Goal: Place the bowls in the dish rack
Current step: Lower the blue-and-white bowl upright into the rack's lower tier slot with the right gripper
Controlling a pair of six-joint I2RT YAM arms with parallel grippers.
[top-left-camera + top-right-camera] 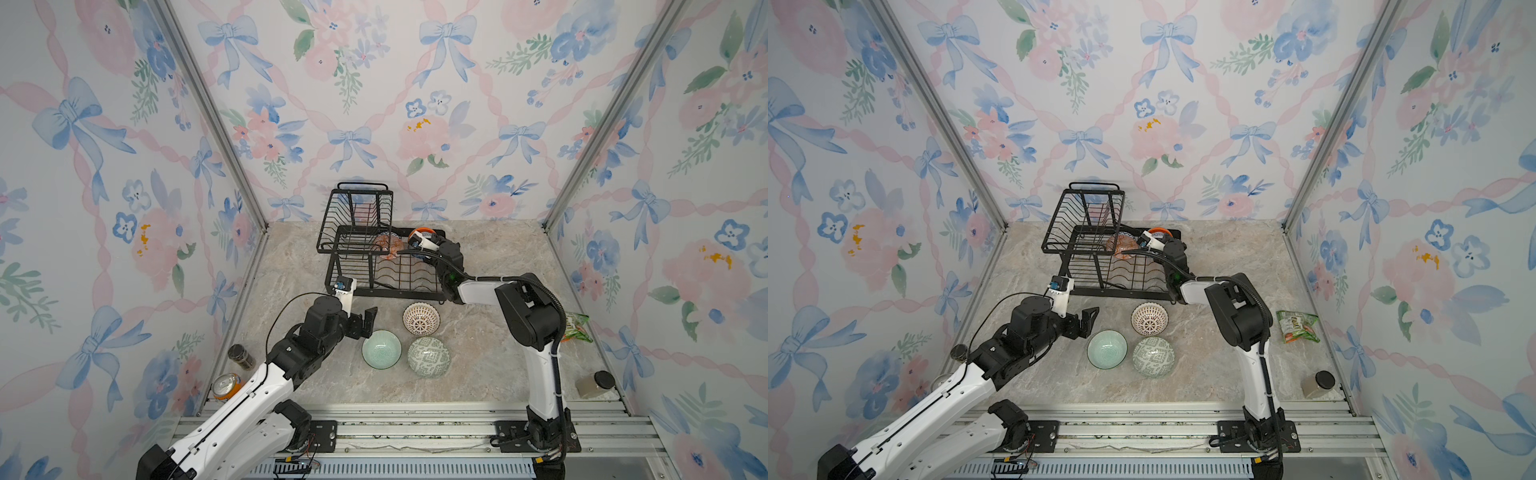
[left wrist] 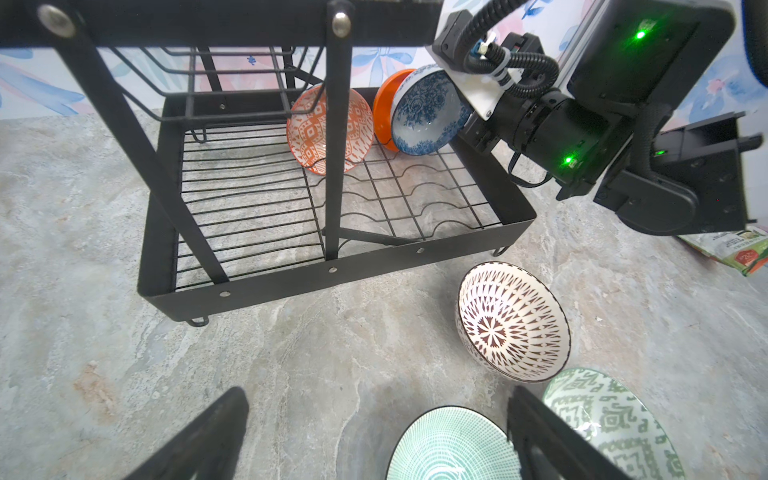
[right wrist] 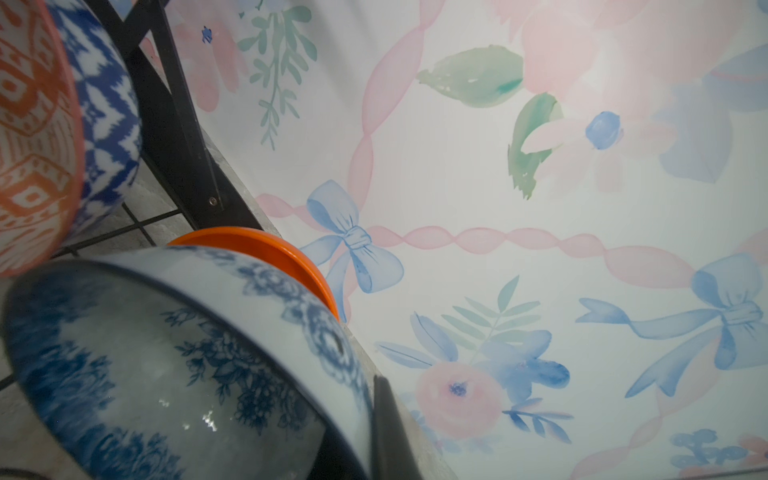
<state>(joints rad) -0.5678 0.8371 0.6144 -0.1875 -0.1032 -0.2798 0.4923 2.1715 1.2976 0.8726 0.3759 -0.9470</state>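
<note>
Here right fingers (image 3: 388, 424) pinch blue bowl (image 3: 166, 365) by its rim, standing it against orange bowl (image 3: 266, 245) beyond; left fingers (image 2: 199, 436) spread for mint bowl (image 2: 449, 449) ahead.

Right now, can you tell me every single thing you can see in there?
rack: one, black, back of the table
patterned bowl: one, orange and white, on edge in the rack
orange bowl: one, plain orange, in the rack
blue bowl: one, blue floral, in the rack against the orange bowl
lattice bowl: one, white and brown, on the table
mint bowl: one, pale mint, on the table
green bowl: one, grey-green, beside the mint bowl
bag: one, green, right side
jar: one, black lid, right front
can: one, orange, left edge
dark jar: one, left edge
left gripper: open, empty
right gripper: shut on the blue bowl's rim
</note>
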